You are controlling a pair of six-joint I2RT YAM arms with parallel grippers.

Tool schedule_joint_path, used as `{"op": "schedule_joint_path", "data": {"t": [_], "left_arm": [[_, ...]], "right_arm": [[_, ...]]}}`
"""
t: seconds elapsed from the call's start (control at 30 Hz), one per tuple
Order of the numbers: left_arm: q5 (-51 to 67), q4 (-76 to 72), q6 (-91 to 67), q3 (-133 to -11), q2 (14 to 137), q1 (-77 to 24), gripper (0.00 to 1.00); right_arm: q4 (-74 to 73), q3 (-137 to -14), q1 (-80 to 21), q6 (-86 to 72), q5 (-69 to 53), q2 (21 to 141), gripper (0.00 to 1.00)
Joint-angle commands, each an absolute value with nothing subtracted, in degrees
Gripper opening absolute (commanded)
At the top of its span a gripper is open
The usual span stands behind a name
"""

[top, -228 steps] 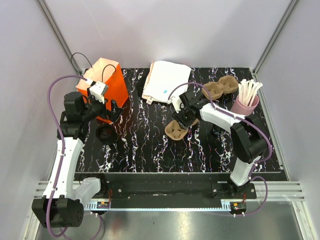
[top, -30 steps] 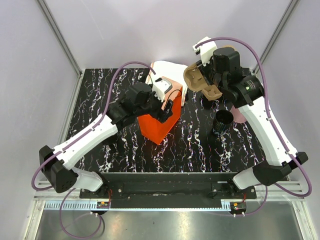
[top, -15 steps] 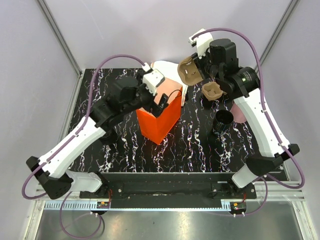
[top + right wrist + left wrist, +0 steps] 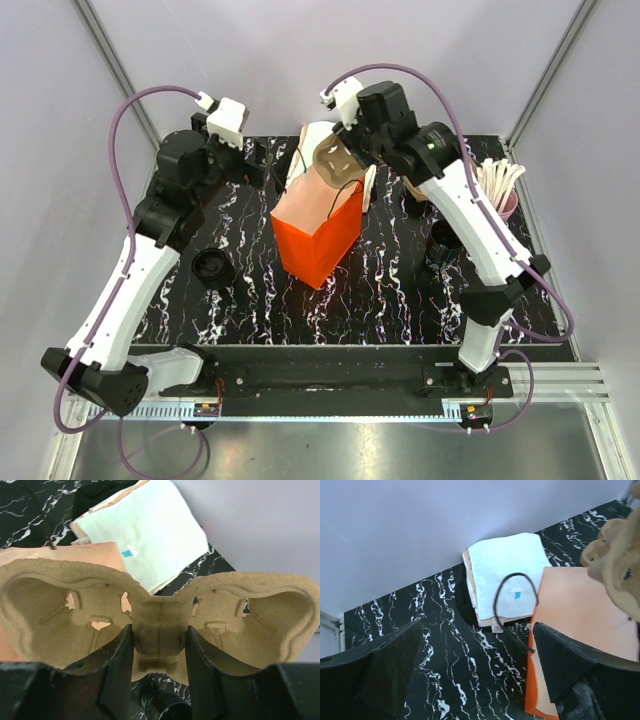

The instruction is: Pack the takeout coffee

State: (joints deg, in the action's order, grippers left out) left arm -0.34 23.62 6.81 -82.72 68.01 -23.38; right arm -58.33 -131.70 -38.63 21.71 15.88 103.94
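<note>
Pulling away from the orange bag [image 4: 318, 232] since half a second ago, the left arm is now reaching toward the far left, while the right arm is swinging its load leftward over the bag's mouth. Nearest on the left, a black cup [image 4: 212, 267] is standing upright on the marbled table [image 4: 380, 300]. At the centre, the bag is standing open-topped. To its right, the takeout coffee [image 4: 438, 240] is standing upright on the table, partly hidden by the right arm. Its long axis is running vertically and its round rim is facing up. Farther back, the right gripper [image 4: 160, 652] is clamping the middle ridge of a cardboard carrier [image 4: 50, 607] above the bag opening. The left gripper [image 4: 476, 630] is hanging spread wide, holding nothing. A pink cup [image 4: 507, 206] of white sticks is sitting far right, and white napkins [image 4: 505, 575] are lying by the back wall.
</note>
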Motion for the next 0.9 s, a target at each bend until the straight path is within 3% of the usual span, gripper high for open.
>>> {"op": "schedule_joint_path", "data": {"t": [0.0, 0.4, 0.87], "left_arm": [[6.32, 17.49, 4.23, -81.56, 70.05, -18.56, 0.99], [17.75, 12.49, 1.58, -79.45, 73.92, -15.73, 0.99], [18.02, 10.46, 0.53, -77.61, 75.67, -15.64, 0.98]], "right_arm": [[-61.34, -136.93, -41.48, 21.18, 15.56, 106.86, 0.41], [-63.98, -136.58, -48.60, 22.50, 17.31, 111.35, 0.41], [-64.51, -133.42, -50.71, 23.03, 19.51, 113.82, 0.40]]}}
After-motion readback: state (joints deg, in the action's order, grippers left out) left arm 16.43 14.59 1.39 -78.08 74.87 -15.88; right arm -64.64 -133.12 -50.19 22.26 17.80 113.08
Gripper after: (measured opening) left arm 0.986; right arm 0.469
